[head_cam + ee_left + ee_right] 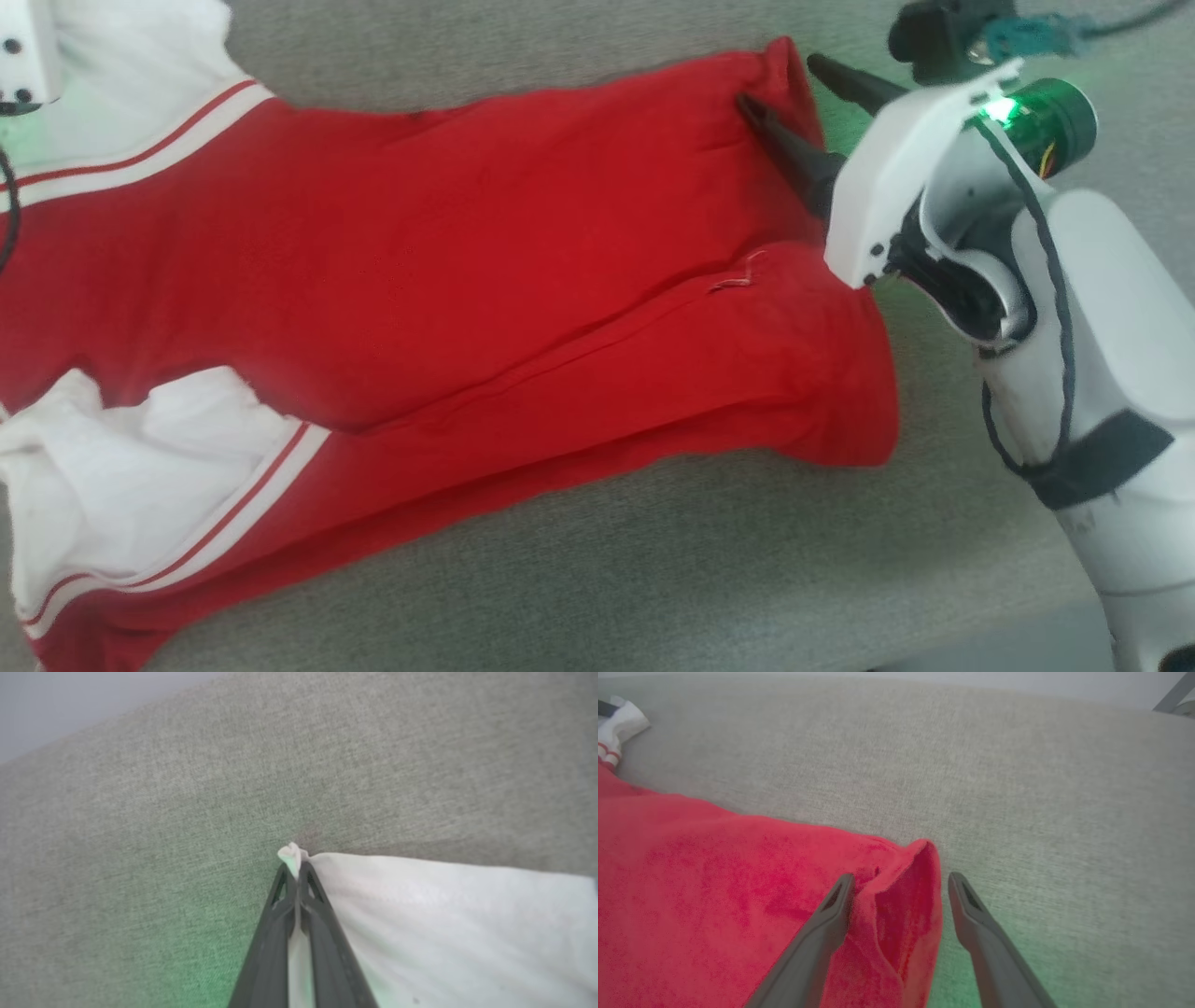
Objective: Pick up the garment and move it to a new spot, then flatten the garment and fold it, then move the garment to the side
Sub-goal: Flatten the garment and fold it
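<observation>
The garment (467, 280) is laid lengthwise on the grey woven surface (653, 579), and its length runs from one tool to the other. The left gripper (295, 870) is seen pinched together on a corner of the white sleeve (444, 914), with a small tuft of cloth poking out just past its fingertips. The right gripper (901, 882) is held with its fingers apart, astride the upturned hem corner (924, 868). One finger is placed over the red cloth and the other over bare surface just beside the hem edge. Nothing is clamped there yet.

The cloth is judged to be light, soft and limp, so it is expected to sag, drape and drag rather than keep any shape. A thin pinch such as the one on the sleeve may slip if it is pulled hard. The rolled hem corner between the right fingers is judged the better hold, since doubled cloth is offered there. A long fold ridge (607, 345) and a bunched second sleeve (140, 467) are seen behind the right fingertips, so smoothing is judged to remain undone.

Ahead of the right fingertips, open surface extends well away to a far edge. Ahead of the left fingertips, bare surface runs to an edge at the upper left of that wrist's view. A near edge (1008, 625) of the surface is passed under the right forearm, so any drag toward that side is judged to risk cloth hanging over it.
</observation>
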